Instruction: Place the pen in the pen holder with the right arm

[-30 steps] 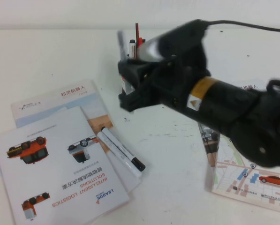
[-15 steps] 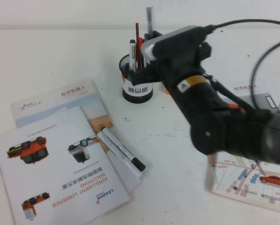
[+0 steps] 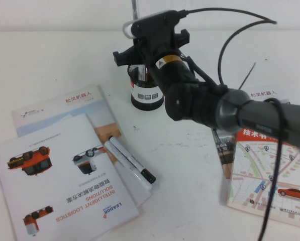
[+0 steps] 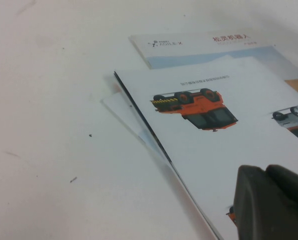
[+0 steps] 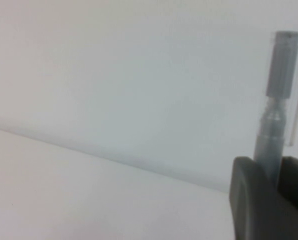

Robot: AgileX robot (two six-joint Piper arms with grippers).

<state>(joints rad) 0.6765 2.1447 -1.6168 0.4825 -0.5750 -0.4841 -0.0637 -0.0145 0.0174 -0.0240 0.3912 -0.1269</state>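
Overhead, right gripper [image 3: 139,47] clamps slim grey pen [image 5: 277,105] upright, directly above small black wire-mesh pen holder [image 3: 146,95]. Left gripper [image 4: 271,202] low in front of brochures [image 4: 213,145], fingers apparently together.

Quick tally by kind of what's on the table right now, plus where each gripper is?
White markers: 2
Grey pen: 1, held upright in the right gripper above the pen holder
Pen holder: 1
Brochures: 5, three stacked at the robot's left, one map leaflet on top of another brochure at its right
Left gripper: in front of the brochure stack
Total: 9
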